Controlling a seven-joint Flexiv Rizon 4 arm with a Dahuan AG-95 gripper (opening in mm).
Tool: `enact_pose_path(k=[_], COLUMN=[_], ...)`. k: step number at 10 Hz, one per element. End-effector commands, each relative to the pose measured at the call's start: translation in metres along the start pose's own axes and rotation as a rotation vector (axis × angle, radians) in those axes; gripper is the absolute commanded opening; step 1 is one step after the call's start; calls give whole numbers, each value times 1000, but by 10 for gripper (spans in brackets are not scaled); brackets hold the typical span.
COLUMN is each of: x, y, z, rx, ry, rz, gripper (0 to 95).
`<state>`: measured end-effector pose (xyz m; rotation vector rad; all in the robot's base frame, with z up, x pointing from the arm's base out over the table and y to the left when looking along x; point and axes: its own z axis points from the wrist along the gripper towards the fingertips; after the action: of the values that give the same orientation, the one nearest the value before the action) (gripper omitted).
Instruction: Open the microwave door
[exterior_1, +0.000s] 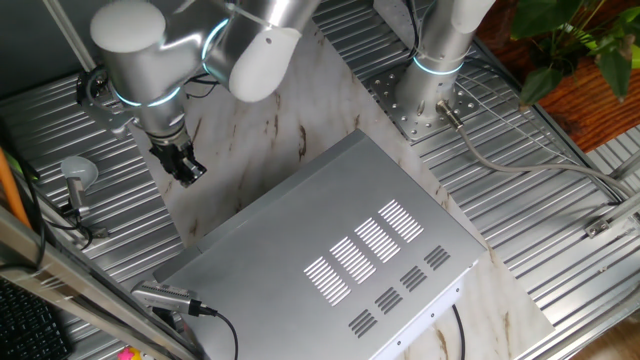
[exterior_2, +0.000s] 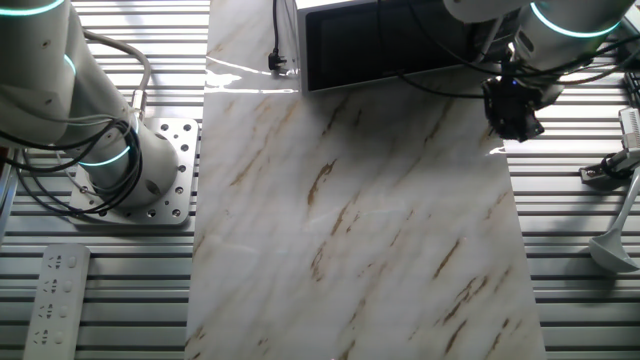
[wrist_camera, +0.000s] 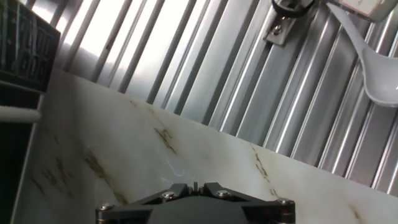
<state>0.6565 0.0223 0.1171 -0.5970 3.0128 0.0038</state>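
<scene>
On veined marble slab (exterior_2: 360, 230), slotted silver microwave (exterior_1: 340, 250), glossy black microwave door (exterior_2: 395, 45), jaws' state unclear

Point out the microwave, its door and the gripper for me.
microwave (exterior_1: 340, 235): one fixed view, on its silver top panel beside the vent slots.
microwave door (exterior_2: 390, 45): the other fixed view, on its dark glassy face.
gripper (exterior_1: 186, 168): one fixed view, at the black fingertips.

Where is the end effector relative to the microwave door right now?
In the other fixed view the end effector hangs just off the right end of the microwave door, above the marble slab's edge.
</scene>
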Motion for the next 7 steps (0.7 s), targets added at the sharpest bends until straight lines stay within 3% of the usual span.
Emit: enact_pose_path(k=[1,5,7], x=[2,10,11], y=[-3,-9,-8], z=[-3,-12,-14], rx=[3,-12,-19], ry=[10,-12,-3], rz=[68,130,128], gripper=[0,0,0])
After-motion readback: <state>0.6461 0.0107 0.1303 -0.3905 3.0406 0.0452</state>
